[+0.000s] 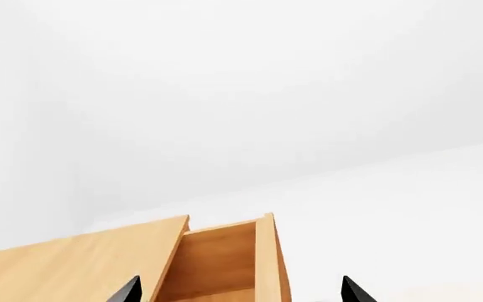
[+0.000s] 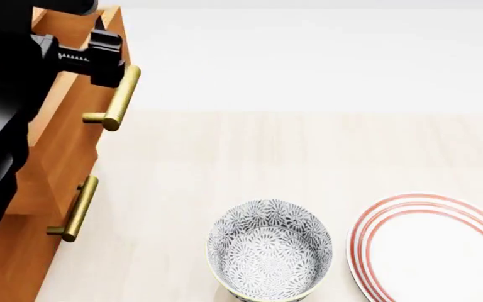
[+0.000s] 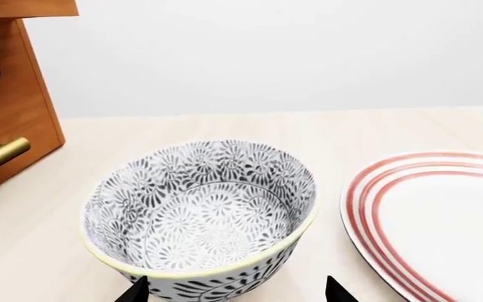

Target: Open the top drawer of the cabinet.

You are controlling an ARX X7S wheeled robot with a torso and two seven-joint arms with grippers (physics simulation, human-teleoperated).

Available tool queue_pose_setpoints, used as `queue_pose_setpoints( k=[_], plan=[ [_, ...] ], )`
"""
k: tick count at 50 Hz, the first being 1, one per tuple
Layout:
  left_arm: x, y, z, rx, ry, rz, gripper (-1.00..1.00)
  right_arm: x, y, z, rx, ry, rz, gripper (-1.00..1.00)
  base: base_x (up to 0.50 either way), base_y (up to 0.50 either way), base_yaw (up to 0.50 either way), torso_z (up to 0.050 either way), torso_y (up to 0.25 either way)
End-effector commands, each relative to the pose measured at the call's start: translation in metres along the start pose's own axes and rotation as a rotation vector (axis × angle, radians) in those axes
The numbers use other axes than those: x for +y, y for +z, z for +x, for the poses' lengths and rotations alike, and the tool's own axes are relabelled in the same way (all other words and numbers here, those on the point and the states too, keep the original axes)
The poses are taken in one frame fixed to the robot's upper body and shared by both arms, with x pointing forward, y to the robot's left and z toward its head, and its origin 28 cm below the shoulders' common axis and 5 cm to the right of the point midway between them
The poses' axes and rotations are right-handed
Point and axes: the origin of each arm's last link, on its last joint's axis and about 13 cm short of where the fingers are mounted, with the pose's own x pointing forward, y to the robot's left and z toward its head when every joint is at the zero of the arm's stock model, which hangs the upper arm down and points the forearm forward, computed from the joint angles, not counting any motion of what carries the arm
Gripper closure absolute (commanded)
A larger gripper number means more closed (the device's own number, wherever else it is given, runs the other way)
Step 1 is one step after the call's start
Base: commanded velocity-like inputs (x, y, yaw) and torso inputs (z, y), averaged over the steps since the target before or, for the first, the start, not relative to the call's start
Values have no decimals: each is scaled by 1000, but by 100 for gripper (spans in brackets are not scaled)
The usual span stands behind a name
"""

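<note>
The left gripper (image 1: pixel 239 290) shows in its wrist view as two dark fingertips (image 1: pixel 127 290) set well apart with nothing between them — spread, holding nothing. Just past them lies the top drawer (image 1: pixel 224 261), pulled out so its paler wood box is exposed; what shows of the box holds nothing. Beside it is the cabinet (image 1: pixel 82 264), its orange-brown top slanting across the frame.

In the head view the black left arm covers the cabinet's upper corner, its end just above the top drawer's brass bar handle (image 2: pixel 121 98), apart from it. The top drawer's front stands out farther than the lower drawer (image 2: pixel 23 251), whose own brass handle (image 2: pixel 78 208) sits lower on the cabinet face.

The right gripper (image 3: pixel 234 290) also has its two tips apart, and the patterned bowl (image 3: pixel 201 217) sits just beyond them — blue-grey floral print, pale yellow rim, empty inside. Just beside the bowl, not touching it, lies a white plate with red rings (image 3: pixel 443 214), also bare. Both rest on the light wooden table (image 2: pixel 292 151), well clear of the cabinet.
</note>
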Motion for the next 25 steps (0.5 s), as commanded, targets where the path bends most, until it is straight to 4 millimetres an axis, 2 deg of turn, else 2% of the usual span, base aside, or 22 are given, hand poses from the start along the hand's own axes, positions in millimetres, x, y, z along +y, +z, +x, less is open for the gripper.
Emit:
queue_pose_setpoints(
  k=[1, 25],
  plan=[
    [-1, 3, 2, 84, -43, -123, -100, 1, 3, 0, -12, 1, 6, -100, 0, 0, 0, 0, 0],
    [-9, -1, 16, 143, -80, -208, -100, 2, 0, 1, -8, 9, 4, -100, 0, 0, 0, 0, 0]
  ],
)
